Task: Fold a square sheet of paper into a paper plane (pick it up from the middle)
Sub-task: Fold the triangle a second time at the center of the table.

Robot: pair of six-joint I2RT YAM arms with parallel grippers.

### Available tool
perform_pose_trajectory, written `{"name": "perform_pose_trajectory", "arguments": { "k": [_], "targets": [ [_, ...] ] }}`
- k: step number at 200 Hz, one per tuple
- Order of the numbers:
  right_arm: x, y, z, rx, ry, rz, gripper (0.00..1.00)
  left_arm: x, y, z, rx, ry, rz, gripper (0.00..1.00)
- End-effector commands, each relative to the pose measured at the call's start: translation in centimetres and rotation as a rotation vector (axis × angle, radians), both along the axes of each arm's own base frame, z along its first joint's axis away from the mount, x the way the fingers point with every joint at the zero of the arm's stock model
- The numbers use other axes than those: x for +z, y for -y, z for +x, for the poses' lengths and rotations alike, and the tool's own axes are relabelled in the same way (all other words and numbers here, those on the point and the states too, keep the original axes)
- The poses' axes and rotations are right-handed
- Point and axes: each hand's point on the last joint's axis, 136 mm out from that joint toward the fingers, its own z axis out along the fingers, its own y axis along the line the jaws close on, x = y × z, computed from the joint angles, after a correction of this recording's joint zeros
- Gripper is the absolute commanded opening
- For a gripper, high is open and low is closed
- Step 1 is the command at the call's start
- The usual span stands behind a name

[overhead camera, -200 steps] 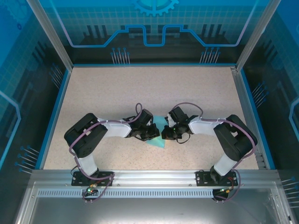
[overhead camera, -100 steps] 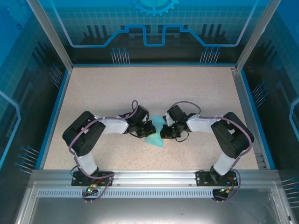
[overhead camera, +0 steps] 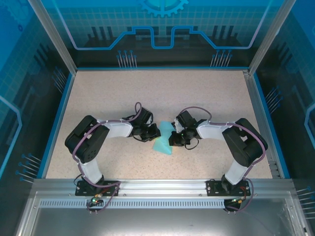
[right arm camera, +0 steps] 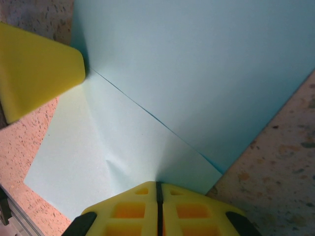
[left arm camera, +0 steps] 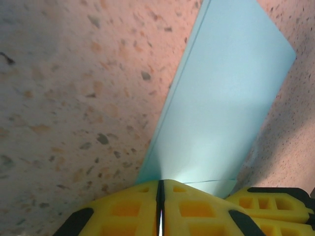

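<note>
Seen from above, a light blue sheet of paper (overhead camera: pixel 162 146) lies near the middle of the speckled beige table (overhead camera: pixel 206 93), between my two black arms. The left hand (overhead camera: pixel 155 132) reaches in from the left and the right hand (overhead camera: pixel 172 139) from the right, and both meet the sheet.

On the left wrist camera, the left hand's yellow pads (left arm camera: pixel 133 209) are pressed together at the paper's edge. The sheet stretches away from them over the table.

On the right wrist camera, the right hand is clamped on the paper. A straight fold line runs diagonally across the sheet, with one layer lying over another. A yellow finger (right arm camera: pixel 34 73) touches the sheet at the upper left.

A gear emblem (overhead camera: pixel 163 6) is printed on the far blue wall.
</note>
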Motion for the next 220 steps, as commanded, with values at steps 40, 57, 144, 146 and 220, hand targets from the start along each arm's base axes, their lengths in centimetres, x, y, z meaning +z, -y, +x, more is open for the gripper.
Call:
{"name": "perform_pose_trajectory", "arguments": {
  "k": [40,57,144,146,220],
  "targets": [
    [-5.6,6.6,-4.5,-0.006,-0.144,-0.319,0.08,0.9,-3.0,1.8,0.007,0.051,0.137,0.12],
    [-5.5,6.5,-4.5,-0.007,-0.143,-0.312,0.08,3.0,-2.3,2.3,0.0,0.097,0.089,0.13],
    [-5.3,5.9,-4.4,-0.002,-0.146,-0.29,0.08,4.0,2.4,-1.0,-0.123,0.09,-0.061,0.13],
    [-5.3,5.8,-4.4,-0.002,-0.146,-0.288,0.08,3.8,2.5,-1.1,-0.124,0.085,-0.061,0.13],
    [-2.8,3.7,-2.8,0.011,-0.071,-0.176,0.08,0.1,2.2,-2.4,-0.121,-0.009,-0.022,0.1]
  ]
}}
